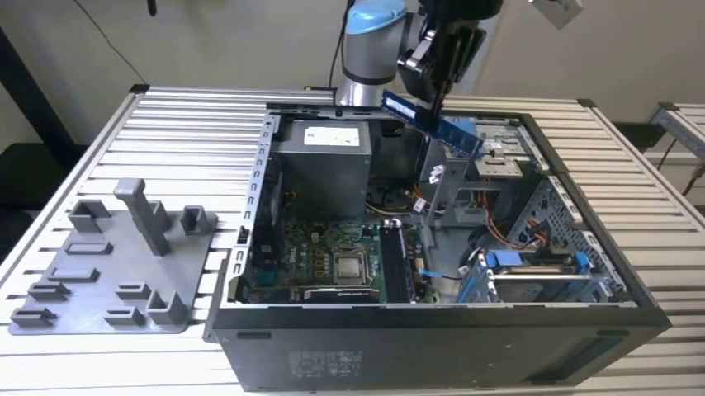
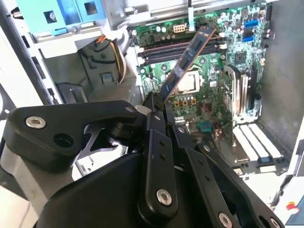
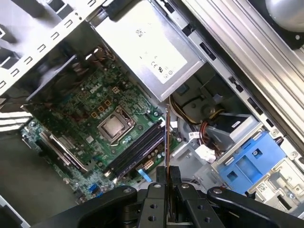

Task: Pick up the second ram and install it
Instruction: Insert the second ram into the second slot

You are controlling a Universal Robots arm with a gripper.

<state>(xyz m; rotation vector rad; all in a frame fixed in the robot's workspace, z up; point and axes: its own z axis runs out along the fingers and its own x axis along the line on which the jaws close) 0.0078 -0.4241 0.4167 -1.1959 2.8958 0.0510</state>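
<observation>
Ram [image 2: 183,66] is gripped by the claw [image 2: 154,105]; beneath it, the case [image 1: 441,330] holds a motherboard [image 3: 85,104] and a white-labelled power supply [image 3: 152,47].

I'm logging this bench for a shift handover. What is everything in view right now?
second ram: one, dark bluish, held tilted above the open case
computer case: one, black, open, on the table
motherboard: one, green, inside the case
power supply: one, grey, inside the case beyond the motherboard
drive bracket: one, blue, inside the case at the exterior view's right
fixture plate: one, grey with raised blocks, on the table at the exterior view's left
table: one, white, slatted, under everything
arm: one, grey with blue cap, above the case
tool: one, black, shut on the second ram
</observation>
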